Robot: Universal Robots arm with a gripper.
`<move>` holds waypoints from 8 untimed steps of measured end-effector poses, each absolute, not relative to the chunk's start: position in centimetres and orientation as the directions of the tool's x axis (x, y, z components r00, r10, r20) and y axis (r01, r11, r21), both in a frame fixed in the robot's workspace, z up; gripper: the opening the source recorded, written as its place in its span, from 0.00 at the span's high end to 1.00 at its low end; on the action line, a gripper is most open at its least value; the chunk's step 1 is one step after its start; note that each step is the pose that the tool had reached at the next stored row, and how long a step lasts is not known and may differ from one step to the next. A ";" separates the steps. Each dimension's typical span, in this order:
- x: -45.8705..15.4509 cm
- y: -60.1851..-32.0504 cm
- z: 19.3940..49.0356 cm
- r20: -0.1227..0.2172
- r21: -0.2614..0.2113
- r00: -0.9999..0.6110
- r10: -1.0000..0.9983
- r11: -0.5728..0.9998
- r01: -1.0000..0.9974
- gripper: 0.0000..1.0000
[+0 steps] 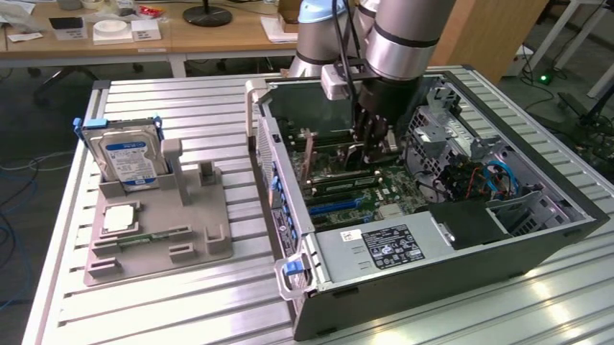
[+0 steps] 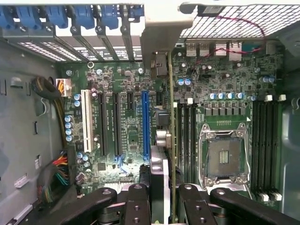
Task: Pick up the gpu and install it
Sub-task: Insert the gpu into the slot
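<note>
The hand point(image 2: 164, 190) is clamped on the gpu point(image 2: 161, 154), one finger point(image 2: 137, 201) on each face of the card. From the wrist view the card is seen edge-on, running away from the hand to its silver end bracket point(image 2: 161, 33). The bracket sits up against the rear wall of the computer case point(image 1: 537, 241), beside the row of blue slot clips point(image 2: 84, 16).

In the exterior view the hand point(image 1: 372, 144) is down inside the open case, over the motherboard point(image 2: 126, 84). The card stands upright there, and its reddish edge point(image 1: 309, 154) shows toward the exterior view's left.

The card lies just beside the long blue slot point(image 2: 145, 122), on the side nearer the memory slots point(image 2: 185, 136); whether it is seated I cannot tell. The black slots point(image 2: 110, 124) beyond the blue one stand free. The processor socket point(image 2: 225, 154) is near. The drive cage point(image 1: 451, 144) and power supply point(image 1: 384, 248) close in the other sides.

On the worktop point(image 1: 172, 309), well apart, a hard drive point(image 1: 129, 154) stands in a grey holder point(image 1: 158, 237).
</note>
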State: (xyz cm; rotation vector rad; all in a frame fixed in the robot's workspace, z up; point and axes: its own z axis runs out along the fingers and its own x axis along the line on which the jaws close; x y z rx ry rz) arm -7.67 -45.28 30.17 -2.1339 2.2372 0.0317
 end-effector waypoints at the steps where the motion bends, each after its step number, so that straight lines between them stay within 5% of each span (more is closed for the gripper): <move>1: -7.7 -45.4 30.1 -0.050 -0.019 -0.047 -0.998 0.048 -0.999 0.72; 8: -7.9 -45.4 29.3 -0.050 -0.018 -0.047 -0.998 0.048 -0.999 0.72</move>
